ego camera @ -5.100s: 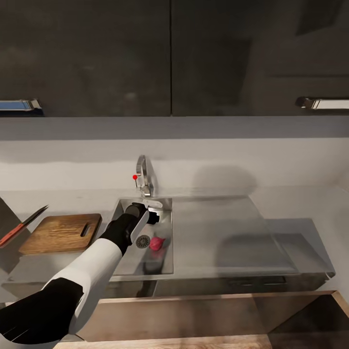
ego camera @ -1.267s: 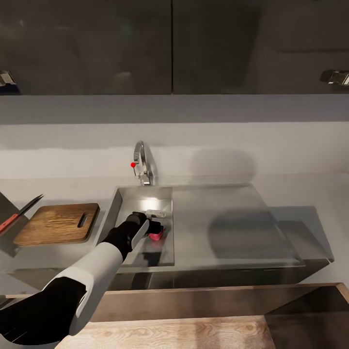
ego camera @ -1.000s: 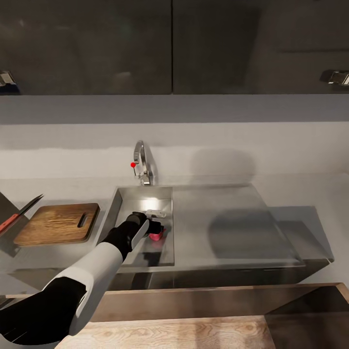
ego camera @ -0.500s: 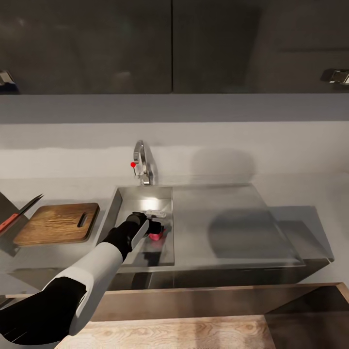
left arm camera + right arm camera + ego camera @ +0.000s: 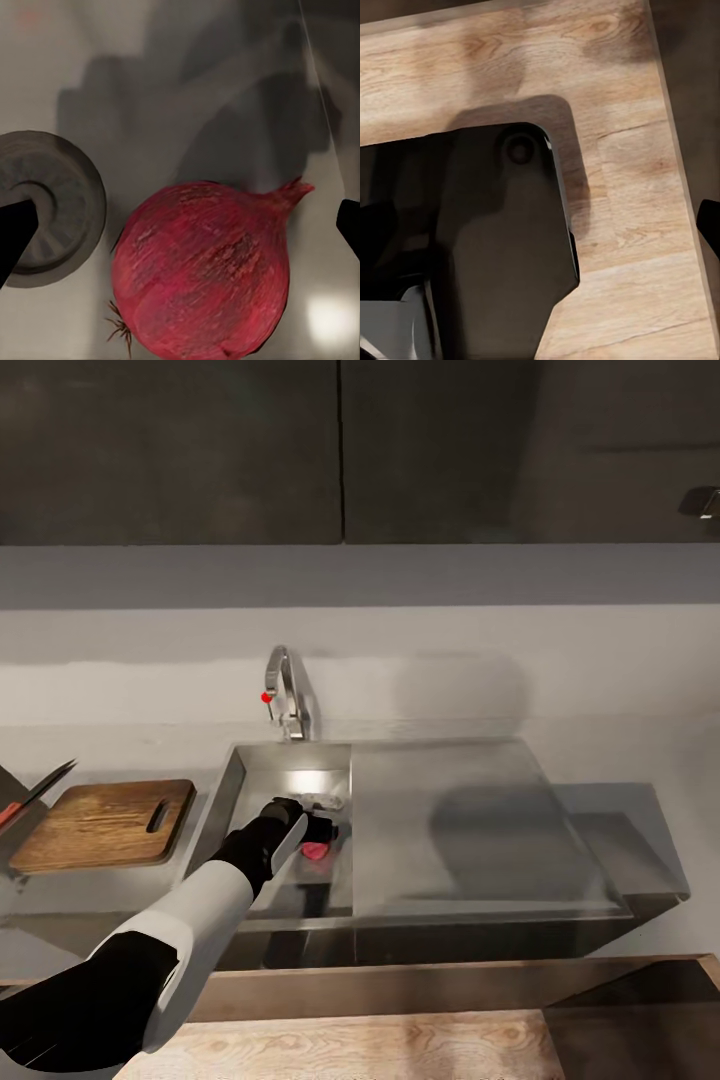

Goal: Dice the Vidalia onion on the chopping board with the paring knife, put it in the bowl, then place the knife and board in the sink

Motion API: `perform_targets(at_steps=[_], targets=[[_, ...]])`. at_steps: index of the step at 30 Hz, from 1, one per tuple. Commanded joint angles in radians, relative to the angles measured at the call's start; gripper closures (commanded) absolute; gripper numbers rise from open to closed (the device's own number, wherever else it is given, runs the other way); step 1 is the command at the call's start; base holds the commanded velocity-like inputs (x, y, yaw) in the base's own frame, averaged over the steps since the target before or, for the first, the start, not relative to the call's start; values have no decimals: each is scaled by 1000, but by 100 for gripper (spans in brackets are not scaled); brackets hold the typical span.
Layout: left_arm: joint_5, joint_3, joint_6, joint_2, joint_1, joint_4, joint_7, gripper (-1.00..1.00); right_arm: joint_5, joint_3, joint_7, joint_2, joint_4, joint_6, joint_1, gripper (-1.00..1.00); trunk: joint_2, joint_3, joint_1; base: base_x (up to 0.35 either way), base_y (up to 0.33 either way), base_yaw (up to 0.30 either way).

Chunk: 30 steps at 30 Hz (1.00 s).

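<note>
Left hand (image 5: pixel 322 828) spread, half hiding Vidalia onion (image 5: pixel 314 851) in sink (image 5: pixel 235 785)

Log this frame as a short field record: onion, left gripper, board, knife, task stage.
onion: Vidalia onion whole, on the sink floor beside the drain
left gripper: left gripper open, fingertips either side of the onion, not closed
board: chopping board on the countertop, left of the sink
knife: paring knife at the left edge, past the board
stage: onion not yet lifted
</note>
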Motion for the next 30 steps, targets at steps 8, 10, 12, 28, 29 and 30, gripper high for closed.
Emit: perform_targets(at_steps=[8,10,12,28,29,30], targets=[[11,-7,4,1,0,-1,9,-100,-6,0,4,0,-2,-1,0,-100,-2,-15,1,2,-1,0],[11,-7,4,1,0,-1,9,-100,-6,0,4,0,-2,-1,0,-100,-2,-18,1,0,0,0],[11,-7,4,1,0,-1,9,-100,-6,0,4,0,-2,-1,0,-100,-2,-21,1,0,0,0],[10,-7,4,1,0,11,9,-100,-6,0,6,0,-2,-1,0,-100,-2,-47,1,0,0,0],[10,-7,4,1,0,12,9,-100,-6,0,6,0,-2,-1,0,-100,-2,-48,1,0,0,0],[10,-7,3,1,0,15,9,-100,-6,0,6,0,-2,-1,0,-100,-2,-50,1,0,0,0]])
